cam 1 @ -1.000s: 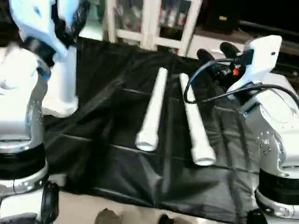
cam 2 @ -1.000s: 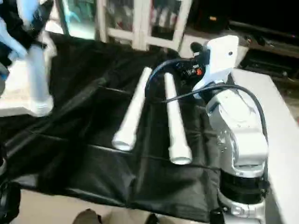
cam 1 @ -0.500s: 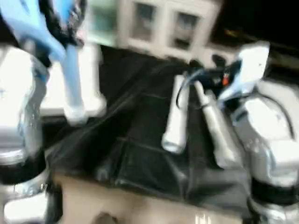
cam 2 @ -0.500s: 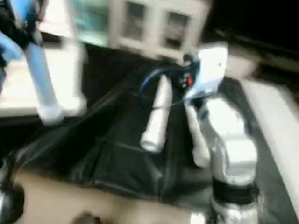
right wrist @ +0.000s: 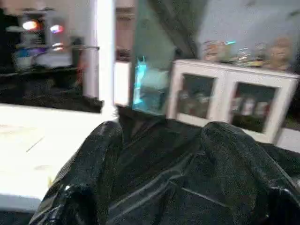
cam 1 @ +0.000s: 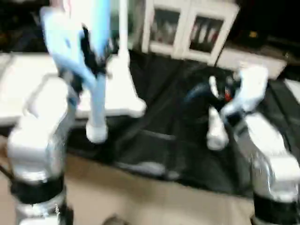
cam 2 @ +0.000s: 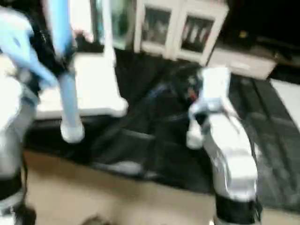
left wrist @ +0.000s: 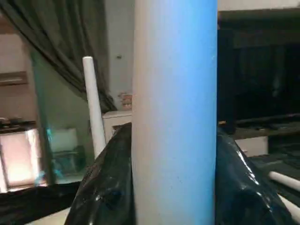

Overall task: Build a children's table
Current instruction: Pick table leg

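Left gripper jaws clamp one leg upright beside the top on the table, evidently for socket insertion; right gripper jaws stand apart, empty.

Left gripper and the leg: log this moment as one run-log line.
left gripper: shut on leg, upright | tabletop: one leg standing in far corner | right gripper: open, holding nothing
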